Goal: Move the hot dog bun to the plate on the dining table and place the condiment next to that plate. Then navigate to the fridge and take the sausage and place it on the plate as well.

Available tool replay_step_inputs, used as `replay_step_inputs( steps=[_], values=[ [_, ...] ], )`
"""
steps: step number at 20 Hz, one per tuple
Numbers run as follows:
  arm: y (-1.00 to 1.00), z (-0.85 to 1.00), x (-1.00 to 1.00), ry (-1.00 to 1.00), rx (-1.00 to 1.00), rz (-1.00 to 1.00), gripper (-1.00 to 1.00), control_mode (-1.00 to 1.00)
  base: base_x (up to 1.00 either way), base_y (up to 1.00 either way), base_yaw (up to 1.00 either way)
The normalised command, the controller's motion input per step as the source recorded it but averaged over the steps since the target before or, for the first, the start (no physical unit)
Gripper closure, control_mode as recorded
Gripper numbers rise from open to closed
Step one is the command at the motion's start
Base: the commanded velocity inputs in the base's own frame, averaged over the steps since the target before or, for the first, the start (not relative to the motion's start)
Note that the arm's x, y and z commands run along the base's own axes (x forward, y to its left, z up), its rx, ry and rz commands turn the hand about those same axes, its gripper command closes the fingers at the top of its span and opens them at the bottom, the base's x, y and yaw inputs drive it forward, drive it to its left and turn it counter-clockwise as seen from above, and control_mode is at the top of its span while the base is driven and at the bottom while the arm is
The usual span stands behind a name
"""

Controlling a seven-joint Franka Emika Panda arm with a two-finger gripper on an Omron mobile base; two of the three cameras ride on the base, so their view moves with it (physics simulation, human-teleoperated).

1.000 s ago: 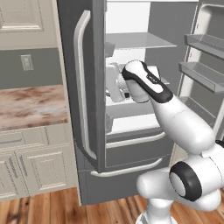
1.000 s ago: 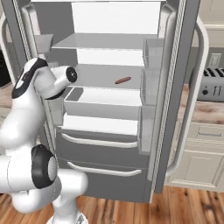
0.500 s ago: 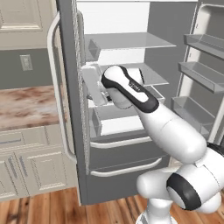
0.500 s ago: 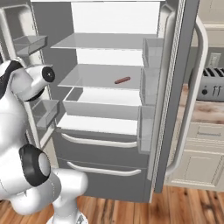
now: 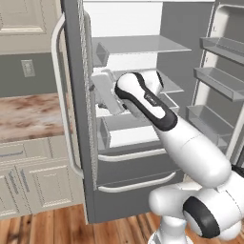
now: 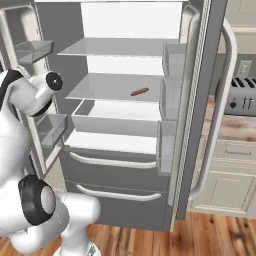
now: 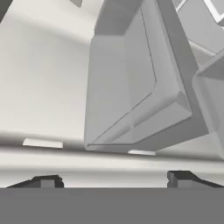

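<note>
My pincer stands wide open, its two dark tips far apart at the bottom of the hand view, and nothing lies between them. It has hold of nothing. Straight ahead of the tips sits a pale grey bin on the inner side of a fridge door, seen close and at a tilt.

The fridge is open on both sides. In the left base view my hand reaches to the inner face of the left door, beside a door bin about halfway up the fridge, and my white forearm crosses in front of the shelves.

The sausage lies on the middle shelf of the fridge, toward the right end of that shelf and near the bins of the right door. It lies flat, slightly slanted, with bare shelf all round it. It is well apart from my hand, which is over at the opposite door.

Below that shelf the fridge has a pale drawer, and beneath it two lower fronts with long curved handles. Above the sausage's shelf is another shelf.

Right of the fridge stands a counter with a toaster on it and cream cabinets under it. Left of the fridge is a marbled counter over more cream cabinets.
</note>
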Motion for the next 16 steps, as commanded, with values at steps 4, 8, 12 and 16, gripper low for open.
replay_step_inputs(
  steps=[4,8,12,16],
  values=[
    [-0.72,0.0,-0.65,-0.08,-0.03,-0.16,-1.0,-1.0,0.0,0.0,0.0],
    [-0.88,0.0,-0.57,-0.03,-0.11,-0.14,-1.0,-1.0,0.0,0.0,0.0],
    [-0.79,0.0,-0.5,0.01,-0.29,-0.14,-1.0,-1.0,0.0,0.0,0.0],
    [-0.72,0.0,-0.53,0.07,-0.36,-0.11,-1.0,-1.0,0.0,0.0,0.0]
  ],
)
